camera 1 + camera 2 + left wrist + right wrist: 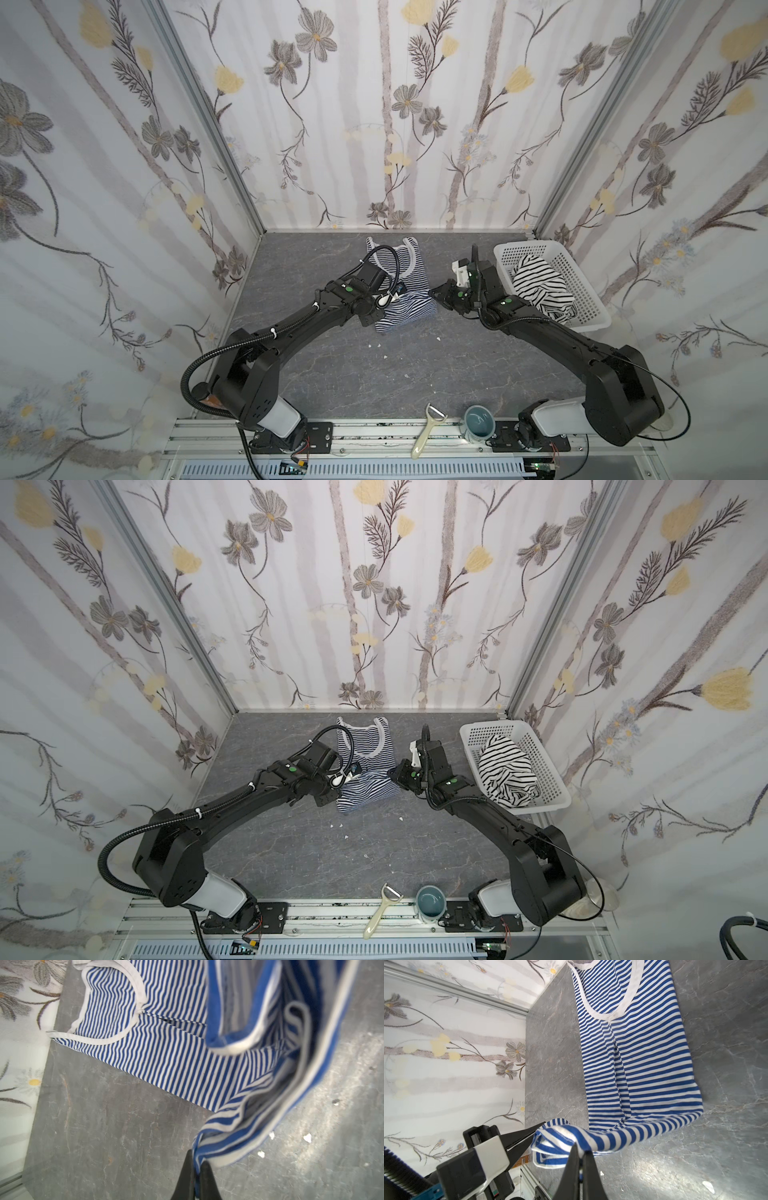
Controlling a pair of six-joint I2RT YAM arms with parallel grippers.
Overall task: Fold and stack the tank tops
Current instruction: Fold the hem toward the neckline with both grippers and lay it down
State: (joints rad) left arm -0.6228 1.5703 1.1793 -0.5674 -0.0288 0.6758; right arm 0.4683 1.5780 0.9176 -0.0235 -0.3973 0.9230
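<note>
The navy-and-white striped tank top lies on the grey table, neckline toward the back wall. Its lower end is lifted and doubled back over the body. My left gripper is shut on one corner of that hem. My right gripper is shut on the other corner; the left gripper's fingers show close beside it in the right wrist view. The white tank top with black stripes lies crumpled in the basket.
The white perforated basket stands at the back right, just beyond my right arm. A peeler and a blue-grey cup sit on the front rail. Small white scraps dot the table. Floral walls enclose three sides.
</note>
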